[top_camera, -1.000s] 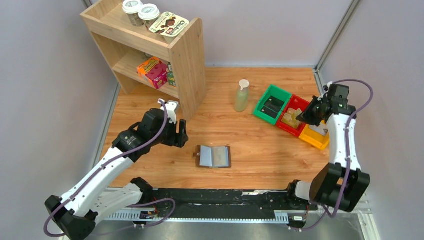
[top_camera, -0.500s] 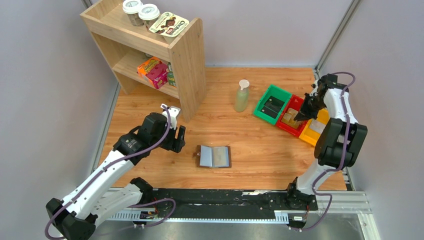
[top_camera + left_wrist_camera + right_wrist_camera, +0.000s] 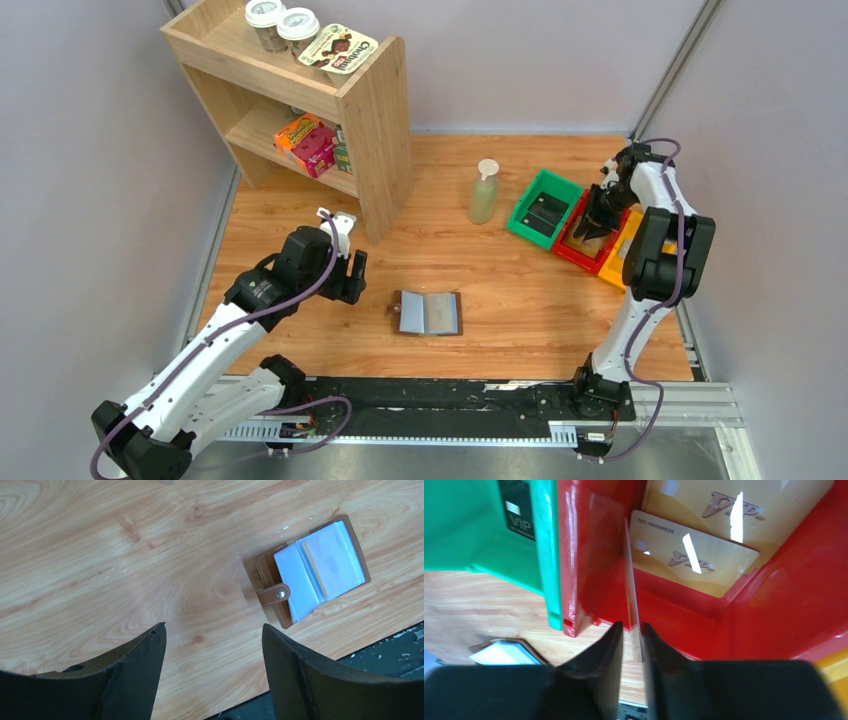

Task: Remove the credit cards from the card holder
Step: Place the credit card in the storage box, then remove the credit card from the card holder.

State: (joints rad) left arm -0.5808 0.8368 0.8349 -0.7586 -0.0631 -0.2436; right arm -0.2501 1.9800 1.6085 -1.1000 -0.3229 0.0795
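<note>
Woodgrain table (image 3: 520,300), brown leather card holder (image 3: 427,313)

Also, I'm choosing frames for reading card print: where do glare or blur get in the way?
Right wrist: white glare streaks cross the gold cards in the red bin; the edge-on card and fingers are soft. Left wrist: card holder sharp but washed pale inside. Top external: evenly lit.
</note>
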